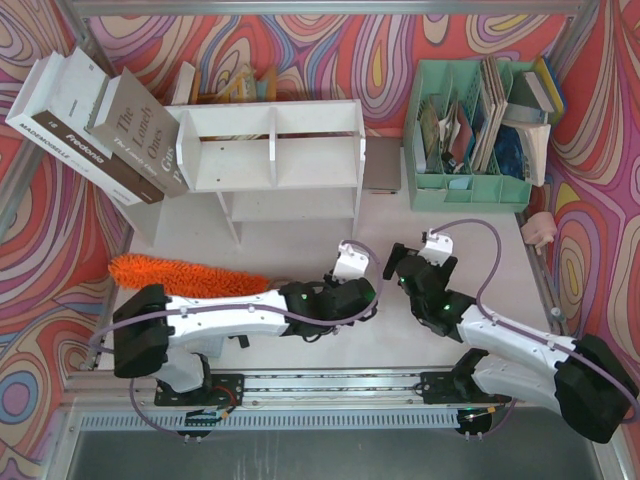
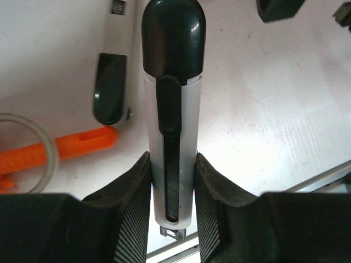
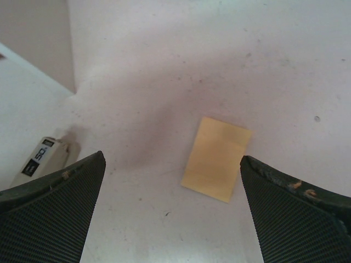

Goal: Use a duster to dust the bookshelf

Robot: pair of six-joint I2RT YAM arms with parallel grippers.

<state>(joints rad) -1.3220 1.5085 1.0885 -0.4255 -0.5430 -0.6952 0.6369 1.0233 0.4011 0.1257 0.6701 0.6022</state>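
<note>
Clamps a white tool [image 2: 173, 82] with a black cap, perhaps a utility knife, in the left gripper [image 2: 171, 164]. Holds the right gripper [image 3: 173, 158] wide apart above a yellow note [image 3: 216, 159]. Shows the duster [image 1: 185, 275] lying flat at 9 o'clock, apart from the bookshelf [image 1: 270, 150] at 12.

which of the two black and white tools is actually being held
The slider tool, clamped in the left hand; the other tool lies free on the table by the orange duster handle.
</note>
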